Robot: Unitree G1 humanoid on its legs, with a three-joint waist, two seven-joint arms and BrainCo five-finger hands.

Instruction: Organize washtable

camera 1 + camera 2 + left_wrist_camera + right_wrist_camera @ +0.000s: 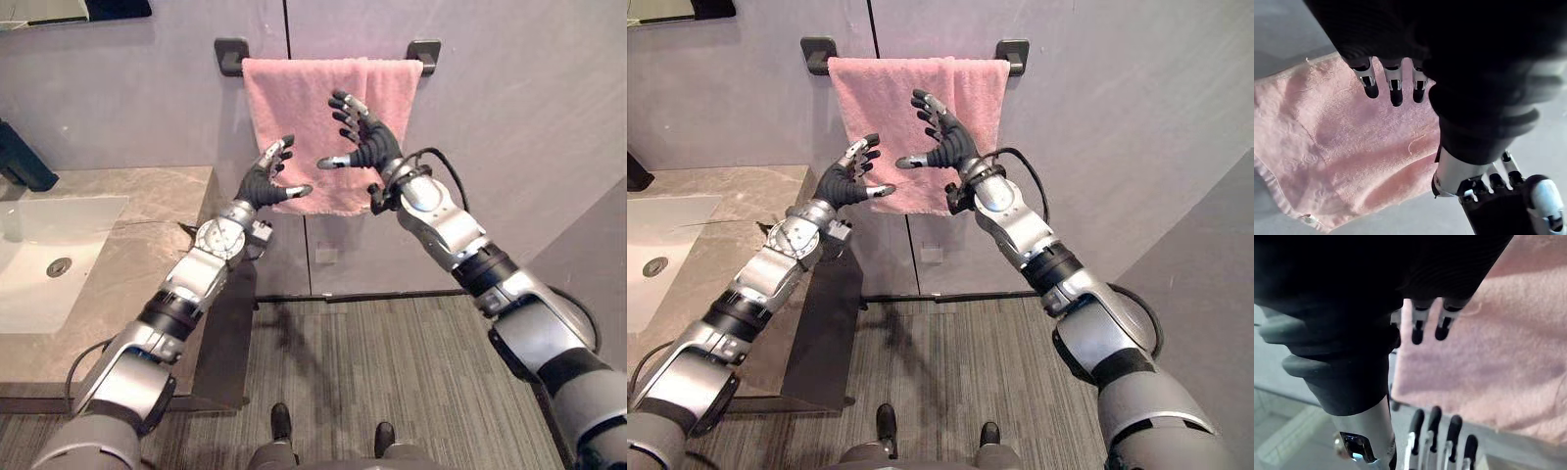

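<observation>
A pink towel [294, 103] hangs flat against the grey wall [509, 117], draped between two dark brackets [231, 55] at its top corners. Its lower edge falls about level with the bench top.

Both arms are raised in front of the towel. The left hand [266, 179] is over the towel's lower left part, with its fingers spread and nearly straight and its thumb pointing towards the other hand; it grips nothing. The right hand [367, 142] is higher, before the middle of the towel. Its fingers are fanned and only slightly bent, its thumb is stretched out to the left, and it too holds nothing. The two hands are near each other but apart.

In the left wrist view the fingers [1396, 85] reach straight out over the pink cloth. In the right wrist view the fingers [1418, 328] do the same near the towel's side edge. It is hard to tell whether any fingertip touches the cloth; they look just clear of it.

To the left is a stone bench [147, 211] with a white sink [39, 255] set into it. The sink has a round drain [59, 266] and a dark tap [24, 162] behind it. The floor [392, 372] below is grey and striped.
</observation>
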